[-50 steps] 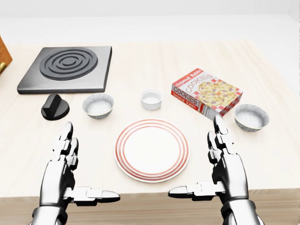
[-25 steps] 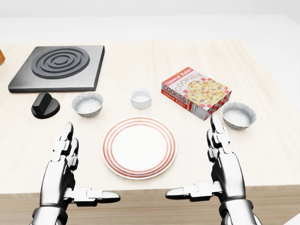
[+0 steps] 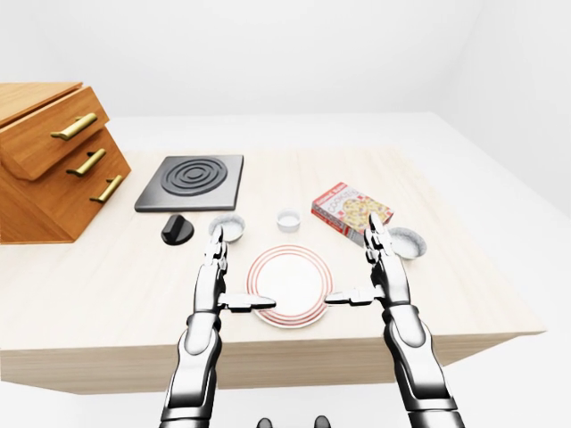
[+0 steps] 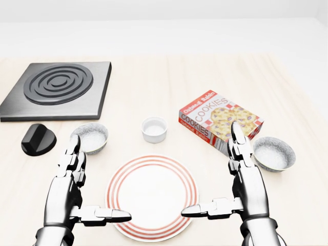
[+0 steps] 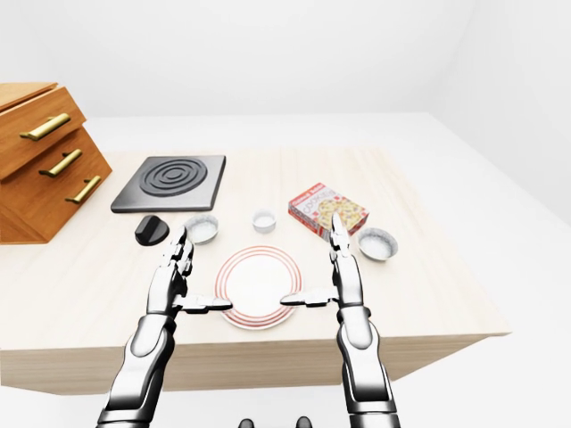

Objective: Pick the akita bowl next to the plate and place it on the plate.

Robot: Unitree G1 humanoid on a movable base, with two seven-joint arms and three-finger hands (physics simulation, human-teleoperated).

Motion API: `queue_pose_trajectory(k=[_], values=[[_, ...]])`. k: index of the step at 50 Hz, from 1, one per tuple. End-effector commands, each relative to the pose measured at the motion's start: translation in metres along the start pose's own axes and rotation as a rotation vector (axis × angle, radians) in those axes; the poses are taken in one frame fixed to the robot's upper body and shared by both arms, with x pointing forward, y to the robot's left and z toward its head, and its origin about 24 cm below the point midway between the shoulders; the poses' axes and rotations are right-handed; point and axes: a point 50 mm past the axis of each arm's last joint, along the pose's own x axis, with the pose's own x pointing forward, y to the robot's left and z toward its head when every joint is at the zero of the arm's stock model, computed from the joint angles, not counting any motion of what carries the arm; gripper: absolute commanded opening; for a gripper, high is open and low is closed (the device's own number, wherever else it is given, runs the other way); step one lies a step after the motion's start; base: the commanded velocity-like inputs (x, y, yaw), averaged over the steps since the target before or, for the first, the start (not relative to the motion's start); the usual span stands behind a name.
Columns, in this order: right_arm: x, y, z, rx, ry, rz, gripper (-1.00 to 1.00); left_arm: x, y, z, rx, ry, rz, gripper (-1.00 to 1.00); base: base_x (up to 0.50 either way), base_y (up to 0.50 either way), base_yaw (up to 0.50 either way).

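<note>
A white plate (image 4: 151, 204) with red rings lies on the wooden table, low in the head view. A grey speckled bowl (image 4: 90, 137) sits just up and left of the plate. A second, alike bowl (image 4: 274, 152) rests further off at the right, beyond the cookies box (image 4: 220, 120). My left hand (image 4: 100, 179) hovers open over the plate's left rim, its fingertips (image 4: 75, 146) overlapping the left bowl's edge in the picture. Open too, my right hand (image 4: 210, 171) is over the plate's right rim, with its fingers (image 4: 237, 134) reaching up to the box's corner. Both hands are empty.
A small white ramekin (image 4: 154, 129) stands above the plate. A black stove plate (image 4: 55, 89) and a black knob-like piece (image 4: 38, 138) are at the upper left. A wooden drawer cabinet (image 3: 49, 156) stands at the table's left end. The table's near edge (image 3: 268, 357) runs below the hands.
The whole picture has shifted: the camera moved, so table things slid left, then down in the view. Both hands keep the same open pose and now overlap the plate's rims.
</note>
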Motion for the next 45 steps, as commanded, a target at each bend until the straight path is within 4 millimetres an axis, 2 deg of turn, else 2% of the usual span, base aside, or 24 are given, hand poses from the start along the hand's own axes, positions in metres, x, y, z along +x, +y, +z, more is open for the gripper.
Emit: queue_pose_trajectory(k=[1,11,28,29,30,36,37,38,45], values=[[0.0,0.0,0.0,-0.004,0.002,0.0,1.0,0.0,0.0,-0.001,0.001,0.0,-0.001,1.0,0.39,0.0,0.0],[0.0,0.0,-0.002,0.007,0.009,0.003,1.0,0.0,0.0,-0.002,0.002,-0.001,-0.001,1.0,0.35,0.0,0.0],[-0.001,0.001,-0.003,0.02,0.013,0.006,1.0,-0.002,-0.002,0.006,0.029,-0.03,-0.006,1.0,0.01,0.0,0.0],[-0.001,0.001,-0.003,0.022,0.012,0.002,1.0,-0.001,0.004,0.097,0.078,-0.34,-0.017,1.0,0.0,0.0,0.0],[-0.001,0.001,-0.003,0.021,0.011,0.001,1.0,-0.001,0.007,0.12,0.103,-0.441,-0.017,1.0,0.0,0.0,0.0],[-0.001,0.001,-0.003,0.019,0.013,0.002,1.0,-0.004,0.018,0.206,0.199,-0.803,-0.007,1.0,0.0,0.0,0.0],[-0.003,0.002,-0.004,0.016,0.016,0.014,1.0,-0.088,0.119,0.408,0.502,-1.425,0.317,1.0,0.0,0.0,0.0],[-0.003,0.002,-0.004,0.014,0.017,0.016,1.0,-0.096,0.136,0.436,0.513,-1.409,0.361,1.0,0.0,0.0,0.0],[-0.004,0.003,-0.004,0.01,0.016,0.015,1.0,-0.12,0.176,0.459,0.406,-1.366,0.461,1.0,0.0,0.0,0.0]])
